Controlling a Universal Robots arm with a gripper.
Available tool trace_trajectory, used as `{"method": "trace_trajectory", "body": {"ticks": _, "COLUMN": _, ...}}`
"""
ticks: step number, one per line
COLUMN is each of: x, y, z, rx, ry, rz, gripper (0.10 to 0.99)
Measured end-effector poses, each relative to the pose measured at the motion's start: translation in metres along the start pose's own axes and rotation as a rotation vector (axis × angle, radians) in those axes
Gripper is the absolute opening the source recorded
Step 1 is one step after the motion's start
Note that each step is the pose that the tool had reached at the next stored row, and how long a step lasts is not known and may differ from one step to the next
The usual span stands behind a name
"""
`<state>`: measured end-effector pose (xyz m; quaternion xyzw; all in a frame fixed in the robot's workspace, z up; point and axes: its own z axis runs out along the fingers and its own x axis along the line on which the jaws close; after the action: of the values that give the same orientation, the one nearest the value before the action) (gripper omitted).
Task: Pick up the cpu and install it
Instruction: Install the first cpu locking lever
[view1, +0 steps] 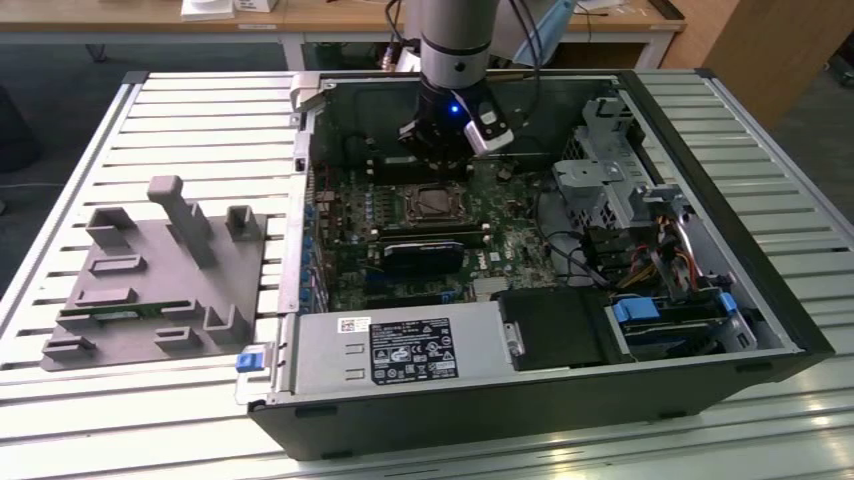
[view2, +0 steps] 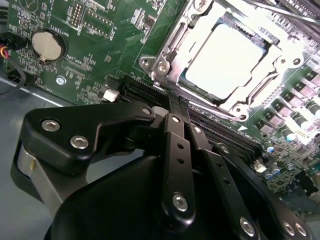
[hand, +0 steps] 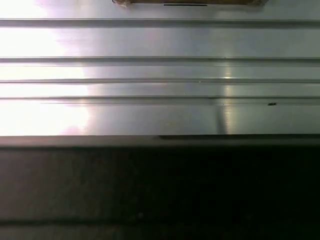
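The cpu is a flat silvery square lying in the metal-framed socket on the green motherboard. In the exterior view the cpu sits mid-board inside the open computer case. My gripper hangs from the arm just above and behind the socket. In the second wrist view the black finger links run together to a point, so the gripper is shut with nothing in it, a short way off the socket's edge.
A grey fixture block lies on the slatted metal table at the exterior view's left. Inside the case are a black block, the power supply and a drive cage. A coin battery sits on the board.
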<state>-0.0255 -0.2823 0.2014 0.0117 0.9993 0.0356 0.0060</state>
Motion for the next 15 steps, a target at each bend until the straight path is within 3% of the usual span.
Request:
{"method": "trace_trajectory", "body": {"ticks": 3, "x": 0.0, "y": -0.0001, "z": 0.0008, "rx": 0.011, "ry": -0.0002, "rz": 0.0, "gripper": 0.106}}
{"method": "trace_trajectory", "body": {"ticks": 7, "x": -0.0001, "y": -0.0002, "z": 0.0022, "rx": 0.017, "ry": 0.0001, "rz": 0.0, "gripper": 0.106}}
{"method": "trace_trajectory", "body": {"ticks": 15, "x": -0.0006, "y": -0.0001, "z": 0.003, "rx": 0.013, "ry": -0.0007, "rz": 0.0, "gripper": 0.106}}
